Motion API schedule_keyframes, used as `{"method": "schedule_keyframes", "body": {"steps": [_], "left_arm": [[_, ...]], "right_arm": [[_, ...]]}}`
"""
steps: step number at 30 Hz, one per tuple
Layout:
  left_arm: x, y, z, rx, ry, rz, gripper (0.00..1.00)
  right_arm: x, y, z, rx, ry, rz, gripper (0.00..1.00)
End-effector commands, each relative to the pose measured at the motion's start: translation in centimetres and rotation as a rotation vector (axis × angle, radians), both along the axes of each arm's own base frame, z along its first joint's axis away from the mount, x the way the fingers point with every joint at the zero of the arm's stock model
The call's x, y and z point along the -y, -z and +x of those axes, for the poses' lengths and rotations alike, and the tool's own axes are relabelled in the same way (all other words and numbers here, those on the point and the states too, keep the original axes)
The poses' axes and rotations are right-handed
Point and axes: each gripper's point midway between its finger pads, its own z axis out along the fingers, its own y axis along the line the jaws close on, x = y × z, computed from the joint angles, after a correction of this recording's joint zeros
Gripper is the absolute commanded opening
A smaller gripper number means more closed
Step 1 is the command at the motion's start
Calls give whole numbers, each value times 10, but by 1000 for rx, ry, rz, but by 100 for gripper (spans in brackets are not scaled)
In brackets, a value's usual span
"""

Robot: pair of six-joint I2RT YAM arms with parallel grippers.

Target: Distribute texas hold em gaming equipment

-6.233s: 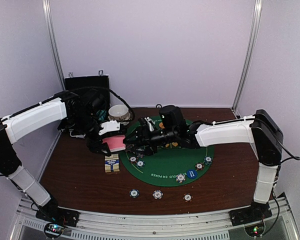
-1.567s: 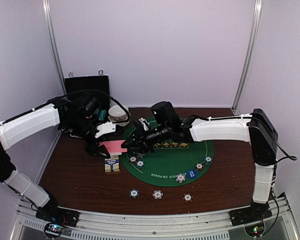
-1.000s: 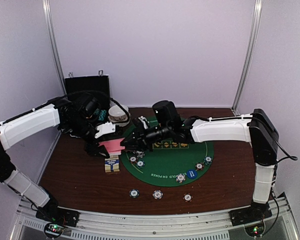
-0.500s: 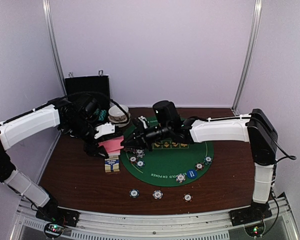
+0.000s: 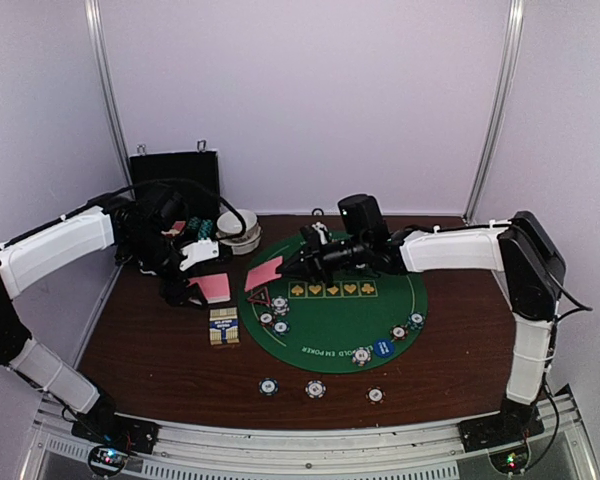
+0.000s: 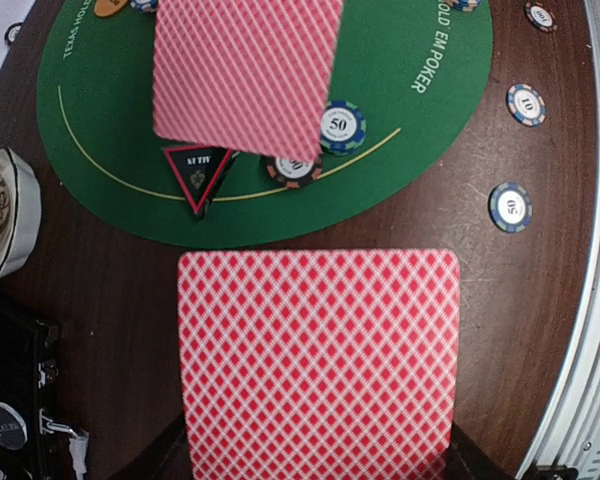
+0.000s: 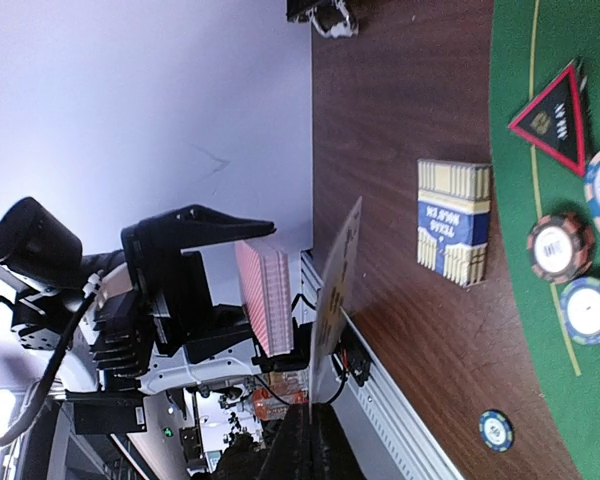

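Deck (image 6: 318, 365), red-pink lattice backs, rounded corners, single card (image 6: 245, 75) alike

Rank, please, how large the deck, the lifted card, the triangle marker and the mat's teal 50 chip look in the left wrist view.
1. deck, nearest the camera.
2. lifted card, cropped at the top.
3. triangle marker and teal 50 chip: too alike to rank.

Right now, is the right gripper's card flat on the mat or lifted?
Lifted. The shut right gripper pinches the card by one edge; it hangs over the mat, apart from the deck.
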Motion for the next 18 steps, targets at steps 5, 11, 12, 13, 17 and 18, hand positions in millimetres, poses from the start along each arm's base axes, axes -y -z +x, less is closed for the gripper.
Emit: {"method": "schedule_keyframes", "body": {"steps": [5,11,12,13,17,18], "left_arm": [[-11,-13,0,37,-28,-23,0],[-10,-17,-4,28,-29,-33,0],[-10,-17,-5,28,-30,-35,0],[-11,-17,-5,28,-30,-35,0],[-11,-15,-6,21,-35,-33,0],[-11,-15,-6,18,-36,-34,0]], "right_arm": [[18,-6,35,50,31,2,0],[3,28,66,59,42,-85,0],[1,34,71,58,51,-100,0],[-1,40,77,59,58,-116,0],[-10,61,96,89,90,-169,0],[-11,70,99,89,92,-192,0]]}}
